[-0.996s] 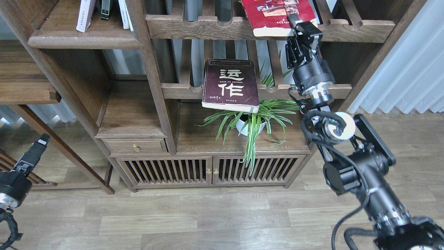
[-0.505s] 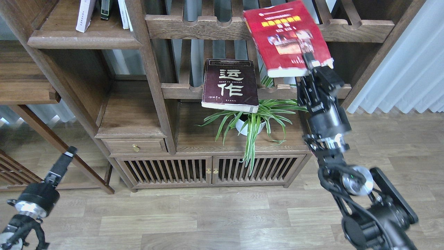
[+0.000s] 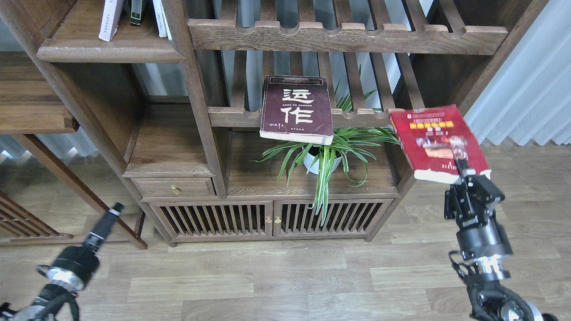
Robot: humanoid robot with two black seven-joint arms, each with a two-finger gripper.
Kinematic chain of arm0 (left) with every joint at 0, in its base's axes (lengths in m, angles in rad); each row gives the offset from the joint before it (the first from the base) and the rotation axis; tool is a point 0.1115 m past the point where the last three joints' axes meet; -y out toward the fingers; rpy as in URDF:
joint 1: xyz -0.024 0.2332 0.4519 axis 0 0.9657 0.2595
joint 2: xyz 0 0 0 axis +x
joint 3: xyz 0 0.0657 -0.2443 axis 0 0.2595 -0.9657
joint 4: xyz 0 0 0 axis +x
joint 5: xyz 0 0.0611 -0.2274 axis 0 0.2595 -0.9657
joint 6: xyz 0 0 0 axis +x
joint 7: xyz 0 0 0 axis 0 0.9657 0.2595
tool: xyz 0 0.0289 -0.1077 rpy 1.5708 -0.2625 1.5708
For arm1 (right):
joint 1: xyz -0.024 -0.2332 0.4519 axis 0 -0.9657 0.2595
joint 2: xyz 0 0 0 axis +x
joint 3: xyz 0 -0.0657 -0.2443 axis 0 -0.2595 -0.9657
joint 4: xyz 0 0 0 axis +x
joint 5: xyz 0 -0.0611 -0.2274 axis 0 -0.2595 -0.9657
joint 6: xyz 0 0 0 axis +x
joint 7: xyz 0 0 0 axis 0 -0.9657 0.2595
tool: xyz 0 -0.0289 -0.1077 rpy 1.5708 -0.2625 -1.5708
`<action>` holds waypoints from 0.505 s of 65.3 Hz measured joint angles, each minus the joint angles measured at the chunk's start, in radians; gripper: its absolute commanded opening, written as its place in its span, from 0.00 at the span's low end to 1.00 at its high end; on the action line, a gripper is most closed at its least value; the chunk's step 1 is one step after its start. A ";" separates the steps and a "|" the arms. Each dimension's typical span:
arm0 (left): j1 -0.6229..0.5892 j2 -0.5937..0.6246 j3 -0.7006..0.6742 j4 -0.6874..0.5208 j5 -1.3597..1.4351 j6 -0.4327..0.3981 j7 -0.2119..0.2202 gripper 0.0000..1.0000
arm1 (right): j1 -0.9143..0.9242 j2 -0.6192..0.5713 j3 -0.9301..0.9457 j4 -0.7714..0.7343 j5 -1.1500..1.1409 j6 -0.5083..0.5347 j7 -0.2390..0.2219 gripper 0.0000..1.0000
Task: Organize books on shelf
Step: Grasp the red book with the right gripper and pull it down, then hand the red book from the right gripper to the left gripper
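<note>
My right gripper is clamped on the near edge of the red paperback with yellow title and photos, which fans up and left from the fingers, clear of the bookcase. This looks like the carrying step; next it needs a transfer left to the solid dark-brown wooden shelf board, far up-left of the fingers. My left gripper hangs low; its fingers cannot be told apart

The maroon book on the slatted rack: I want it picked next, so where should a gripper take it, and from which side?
Probably by its lower edge, from the front. The maroon book leans cover-up on the slatted rack, its bottom overhanging the rail above the plant, so fingers could likely close there.
</note>
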 measured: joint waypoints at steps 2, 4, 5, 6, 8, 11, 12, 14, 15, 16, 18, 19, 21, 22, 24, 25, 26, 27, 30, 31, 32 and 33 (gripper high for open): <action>0.000 -0.014 0.013 0.008 0.000 0.000 0.000 1.00 | -0.006 0.002 -0.005 -0.006 0.000 0.000 -0.006 0.05; 0.001 -0.025 0.023 0.015 0.000 0.000 0.000 1.00 | -0.012 0.006 -0.013 -0.012 0.000 0.000 -0.012 0.05; 0.001 -0.032 0.028 0.019 0.000 0.000 0.000 1.00 | -0.014 0.008 -0.018 -0.014 0.000 0.000 -0.014 0.05; 0.001 -0.038 0.033 0.022 0.000 0.000 0.000 1.00 | -0.017 0.009 -0.023 -0.017 0.000 0.000 -0.016 0.05; 0.001 -0.050 0.042 0.030 0.001 0.000 0.003 1.00 | -0.020 0.013 -0.034 -0.021 -0.001 0.000 -0.018 0.05; 0.001 -0.068 0.051 0.044 0.003 0.000 0.010 1.00 | -0.023 0.020 -0.050 -0.027 -0.004 0.000 -0.019 0.05; 0.000 -0.074 0.054 0.049 0.003 0.000 0.014 1.00 | -0.024 0.025 -0.059 -0.030 -0.006 0.000 -0.020 0.05; 0.001 -0.089 0.058 0.059 0.003 0.000 0.023 1.00 | -0.024 0.033 -0.073 -0.035 -0.012 0.000 -0.021 0.05; 0.002 -0.096 0.060 0.062 0.003 0.000 0.028 1.00 | -0.025 0.037 -0.079 -0.038 -0.017 0.000 -0.022 0.05; 0.004 -0.103 0.062 0.065 0.003 0.000 0.033 1.00 | -0.025 0.041 -0.086 -0.040 -0.022 0.000 -0.022 0.05; 0.008 -0.112 0.063 0.068 0.003 0.000 0.040 1.00 | -0.025 0.046 -0.097 -0.045 -0.033 0.000 -0.022 0.05; 0.010 -0.116 0.064 0.069 0.003 0.000 0.044 1.00 | -0.025 0.048 -0.103 -0.047 -0.040 0.000 -0.022 0.05; 0.016 -0.127 0.066 0.070 0.001 0.000 0.052 1.00 | -0.025 0.054 -0.125 -0.058 -0.078 0.000 -0.023 0.05; 0.017 -0.128 0.066 0.070 0.001 0.000 0.053 1.00 | -0.025 0.055 -0.128 -0.060 -0.085 0.000 -0.023 0.05; 0.018 -0.129 0.067 0.070 0.001 0.000 0.055 1.00 | -0.026 0.057 -0.134 -0.062 -0.098 0.000 -0.023 0.05; 0.018 -0.129 0.069 0.069 0.001 0.000 0.056 1.00 | -0.027 0.059 -0.139 -0.063 -0.108 0.000 -0.023 0.05; 0.018 -0.129 0.070 0.066 0.001 0.000 0.056 1.00 | -0.028 0.061 -0.142 -0.064 -0.116 0.000 -0.023 0.05; 0.018 -0.129 0.072 0.062 0.001 0.000 0.057 1.00 | -0.030 0.065 -0.148 -0.065 -0.127 0.000 -0.023 0.05; 0.019 -0.128 0.075 0.046 0.001 0.000 0.057 1.00 | -0.036 0.086 -0.163 -0.068 -0.156 0.000 -0.029 0.05; 0.020 -0.127 0.076 0.038 0.000 0.000 0.057 1.00 | -0.037 0.092 -0.167 -0.068 -0.162 0.000 -0.031 0.05; 0.021 -0.126 0.077 0.028 -0.001 0.000 0.057 1.00 | -0.040 0.105 -0.172 -0.069 -0.172 0.000 -0.036 0.05; 0.023 -0.126 0.077 0.017 -0.001 0.000 0.057 1.00 | -0.041 0.112 -0.174 -0.069 -0.177 0.000 -0.038 0.05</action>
